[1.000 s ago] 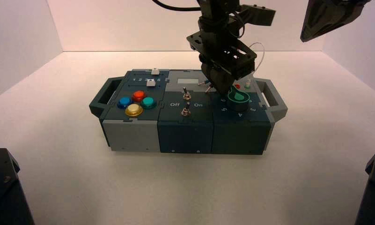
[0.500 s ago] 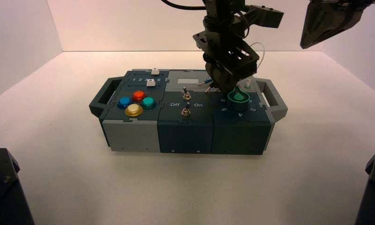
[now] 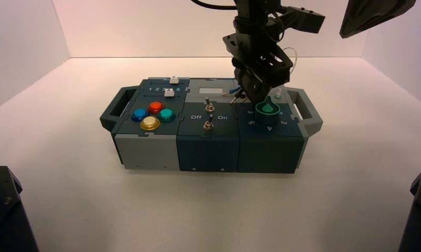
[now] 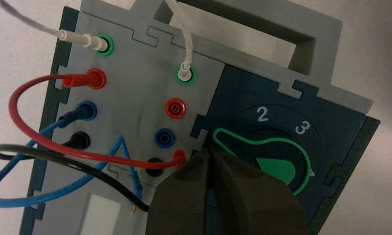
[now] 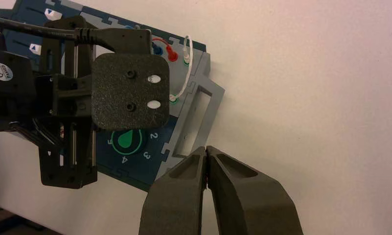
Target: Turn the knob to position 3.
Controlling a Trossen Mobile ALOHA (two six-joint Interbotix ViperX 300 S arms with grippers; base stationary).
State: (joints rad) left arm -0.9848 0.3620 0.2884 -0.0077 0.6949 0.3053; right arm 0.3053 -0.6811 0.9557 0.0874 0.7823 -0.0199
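Note:
The knob sits at the box's right end, dark teal with a green teardrop top. White numerals curve round it; position 3 lies beside the 2. The pointer's tip lies toward the socket panel, beyond the 2. My left gripper hangs just above the knob's back-left edge, its fingers shut on nothing, tips over the knob's rim. My right gripper is shut and held high beyond the box's right handle; the arm shows at the top right.
Behind the knob is a grey panel of sockets with red, blue, black and white wires. Two toggle switches stand mid-box, the coloured buttons and sliders at its left. Dark arm bases fill both lower corners.
My left gripper has stayed low by the knob and moved slightly right. The green pointer's tip, which lay more to the left a second ago, now points toward the back.

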